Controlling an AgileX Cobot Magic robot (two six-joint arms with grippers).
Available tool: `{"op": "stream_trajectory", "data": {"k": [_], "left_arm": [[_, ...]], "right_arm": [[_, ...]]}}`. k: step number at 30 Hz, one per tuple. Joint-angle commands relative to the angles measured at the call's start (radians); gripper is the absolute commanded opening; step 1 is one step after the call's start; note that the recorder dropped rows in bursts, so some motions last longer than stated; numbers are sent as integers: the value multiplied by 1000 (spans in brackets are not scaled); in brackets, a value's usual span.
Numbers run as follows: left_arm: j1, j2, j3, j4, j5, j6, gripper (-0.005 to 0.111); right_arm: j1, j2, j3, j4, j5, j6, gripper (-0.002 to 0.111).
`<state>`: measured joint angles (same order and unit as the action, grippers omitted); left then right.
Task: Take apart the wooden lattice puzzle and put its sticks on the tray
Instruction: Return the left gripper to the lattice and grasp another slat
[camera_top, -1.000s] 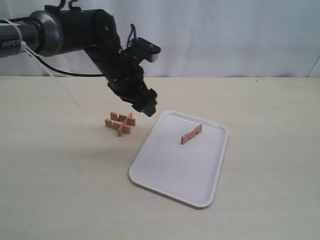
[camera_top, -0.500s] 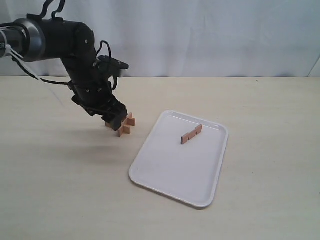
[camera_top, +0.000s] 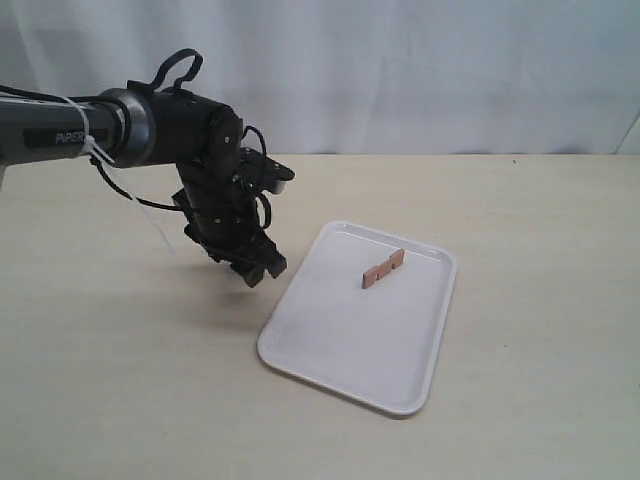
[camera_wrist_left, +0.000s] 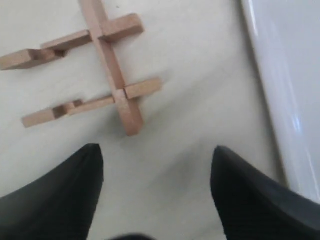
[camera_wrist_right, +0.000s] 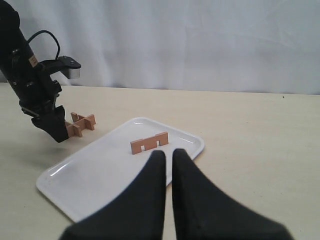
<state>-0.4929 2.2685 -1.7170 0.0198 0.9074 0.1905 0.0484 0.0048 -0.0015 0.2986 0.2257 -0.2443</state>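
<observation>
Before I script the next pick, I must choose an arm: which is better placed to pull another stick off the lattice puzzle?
Left, probably. The left fingers stand open just beside the puzzle; the right fingers are shut, with the tray lying between them and it.

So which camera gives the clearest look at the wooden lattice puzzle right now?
The left wrist view: the wooden lattice puzzle sits close, seen from above, crossed strips and notches clear. The right wrist view shows it small, beside the left arm. In the exterior view that arm hides it.
</observation>
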Motion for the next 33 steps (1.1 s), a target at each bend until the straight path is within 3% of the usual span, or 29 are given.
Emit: {"op": "stream_trajectory", "data": {"k": [1, 24, 33], "left_arm": [[4, 8, 1, 31, -35, -47, 59], [4, 57, 1, -8, -125, -88, 58], [4, 57, 1, -6, -136, -90, 12]], "right_arm": [[1, -5, 1, 0, 4, -3, 5], [1, -5, 1, 0, 4, -3, 5], [1, -5, 1, 0, 4, -3, 5]]}}
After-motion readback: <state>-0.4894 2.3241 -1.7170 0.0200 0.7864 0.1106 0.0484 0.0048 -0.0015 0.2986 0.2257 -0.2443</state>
